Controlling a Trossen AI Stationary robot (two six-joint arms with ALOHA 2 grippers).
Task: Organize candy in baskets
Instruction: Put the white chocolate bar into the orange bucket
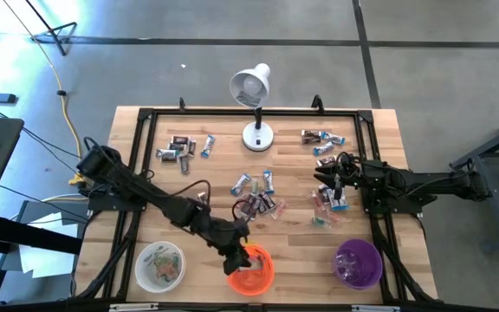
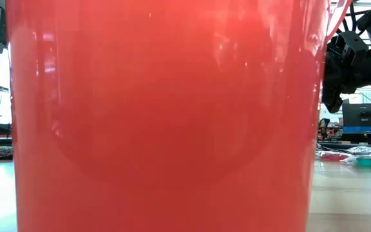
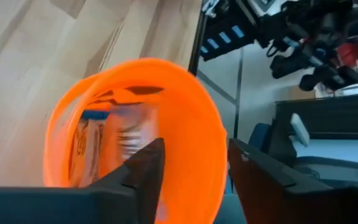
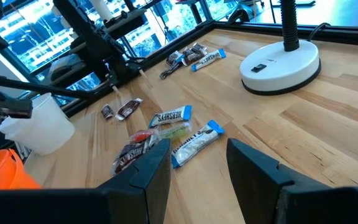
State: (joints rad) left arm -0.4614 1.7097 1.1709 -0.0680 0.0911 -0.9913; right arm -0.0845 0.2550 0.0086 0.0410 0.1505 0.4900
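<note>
Three baskets stand along the near edge: white point(image 1: 160, 264), orange point(image 1: 251, 269), purple point(image 1: 358, 263). The orange basket point(image 2: 166, 116) fills the low view. My left gripper point(image 1: 236, 257) hangs open over the orange basket's left rim; in its wrist view the fingers point(image 3: 194, 180) have nothing between them, and blurred candy point(image 3: 114, 134) shows inside the orange basket point(image 3: 191, 106). Wrapped candy lies in groups on the table point(image 1: 180, 149) point(image 1: 258, 195) point(image 1: 323, 139) point(image 1: 329, 201). My right gripper point(image 4: 197, 168) waits open at the right, above the table, near the right-hand candy point(image 1: 329, 201).
A white desk lamp point(image 1: 254, 104) stands at the middle of the far side, and its round base point(image 4: 279, 65) shows in the right wrist view. A black frame point(image 1: 145, 117) runs round the tabletop. The white basket holds some candy point(image 1: 165, 267).
</note>
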